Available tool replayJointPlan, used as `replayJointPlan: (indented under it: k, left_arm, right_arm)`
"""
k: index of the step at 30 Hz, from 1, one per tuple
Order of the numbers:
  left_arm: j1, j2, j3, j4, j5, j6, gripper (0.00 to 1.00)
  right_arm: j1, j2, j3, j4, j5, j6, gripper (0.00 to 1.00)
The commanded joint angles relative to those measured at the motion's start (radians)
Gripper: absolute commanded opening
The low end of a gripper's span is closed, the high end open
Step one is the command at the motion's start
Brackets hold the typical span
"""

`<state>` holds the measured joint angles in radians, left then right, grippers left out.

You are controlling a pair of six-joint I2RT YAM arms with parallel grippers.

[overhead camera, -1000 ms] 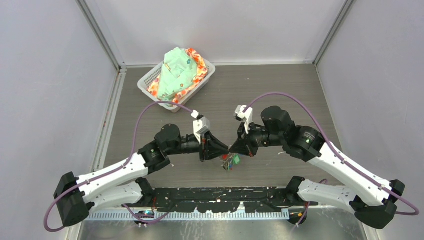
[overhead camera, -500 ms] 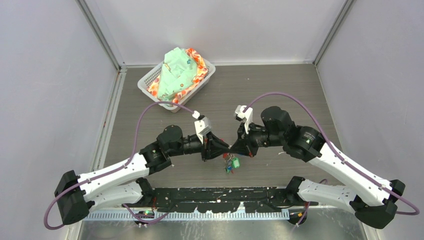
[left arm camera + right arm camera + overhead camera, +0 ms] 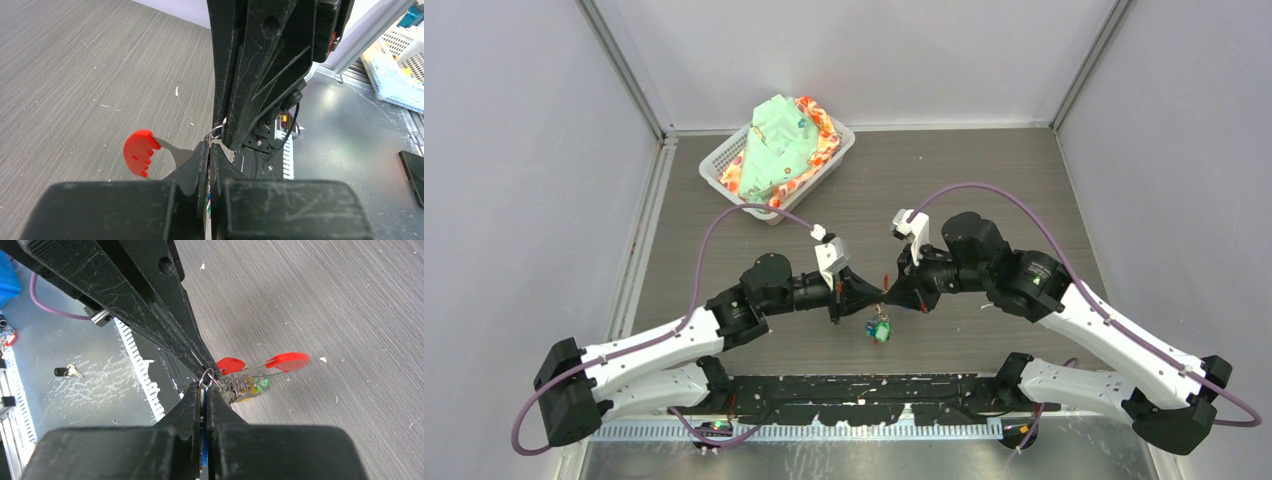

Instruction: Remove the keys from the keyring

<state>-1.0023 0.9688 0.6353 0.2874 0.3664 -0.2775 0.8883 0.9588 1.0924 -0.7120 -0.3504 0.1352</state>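
My two grippers meet tip to tip above the table. The left gripper (image 3: 877,293) (image 3: 210,146) is shut on the thin metal keyring (image 3: 216,131) at its fingertips. The right gripper (image 3: 892,290) (image 3: 204,388) is shut on a blue-tagged key, whose blue edge shows between its jaws. The keyring (image 3: 207,375) sits just past those jaws. The rest of the keys (image 3: 880,328) hang below the tips, with green and yellow tags (image 3: 248,386). Two red pieces (image 3: 287,361) stick out sideways, and one also shows in the left wrist view (image 3: 140,152).
A white basket (image 3: 720,160) holding green cloth stands at the back left. A black rail (image 3: 864,388) runs along the near edge. A loose key (image 3: 67,372) lies on the metal ledge there, and a dark flat object (image 3: 413,171) lies on the ledge too.
The meeting point of the two grippers has stayed in about the same place. The hanging bunch has swung a little to the left. The left gripper has closed, and the right stays shut.
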Motion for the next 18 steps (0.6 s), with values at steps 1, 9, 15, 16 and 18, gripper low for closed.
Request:
replayJointPlan:
  k: [1, 9, 15, 16, 18]
  left_arm:
    - [-0.008, -0.021, -0.038, 0.073, -0.035, 0.028, 0.0]
    - [-0.017, -0.04, -0.153, 0.227, -0.053, 0.034, 0.0]
    - [-0.019, -0.064, -0.214, 0.336, -0.079, 0.037, 0.0]
    - [-0.019, -0.068, -0.221, 0.342, -0.084, 0.041, 0.0]
    - [-0.022, -0.077, -0.229, 0.349, -0.091, 0.054, 0.0]
  right_arm:
    - [0.004, -0.017, 0.067, 0.02, 0.054, 0.013, 0.01]
    - [0.006, -0.047, 0.035, 0.011, 0.09, 0.033, 0.01]
    - [0.005, -0.057, -0.001, 0.013, 0.101, 0.047, 0.01]
    - [0.005, -0.059, -0.008, 0.016, 0.105, 0.051, 0.01]
    - [0.005, -0.057, -0.016, 0.021, 0.112, 0.057, 0.01]
